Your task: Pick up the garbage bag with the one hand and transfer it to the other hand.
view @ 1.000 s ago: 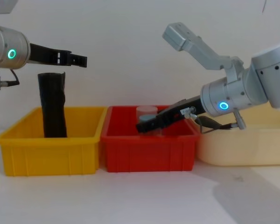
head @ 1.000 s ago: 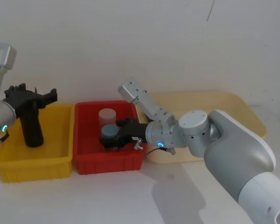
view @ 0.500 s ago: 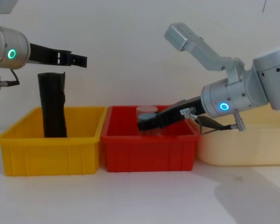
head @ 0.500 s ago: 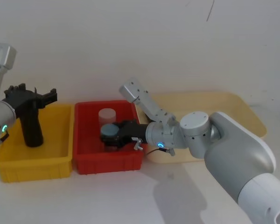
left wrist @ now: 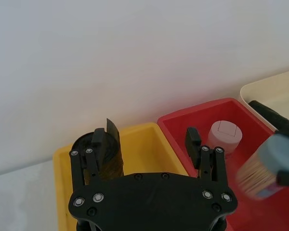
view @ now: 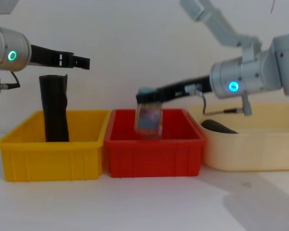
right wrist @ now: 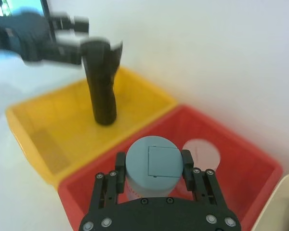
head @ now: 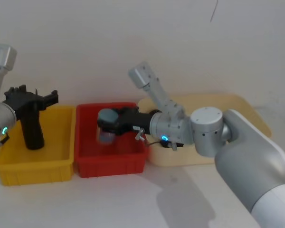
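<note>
The garbage bag (head: 32, 128) is a black roll standing upright in the yellow bin (head: 61, 161), and it shows from the side in the chest view (view: 54, 108). My left gripper (head: 38, 94) hovers open just above the roll's top, apart from it (view: 79, 61). In the left wrist view the roll (left wrist: 106, 159) sits behind one spread finger (left wrist: 96, 144). My right gripper (head: 104, 121) is shut on a clear jar with a grey-blue lid (view: 148, 114), held partway out of the red bin (view: 154, 159). The lid (right wrist: 153, 163) sits between its fingers.
A white-lidded jar (right wrist: 200, 150) stands at the back of the red bin. A cream tray (view: 250, 154) lies to the right with a dark object (view: 219, 126) inside. The three containers stand side by side against a white wall.
My right gripper has lifted the grey-lidded jar partway out of the red bin and swung it slightly left. The left arm and the black roll have not moved.
</note>
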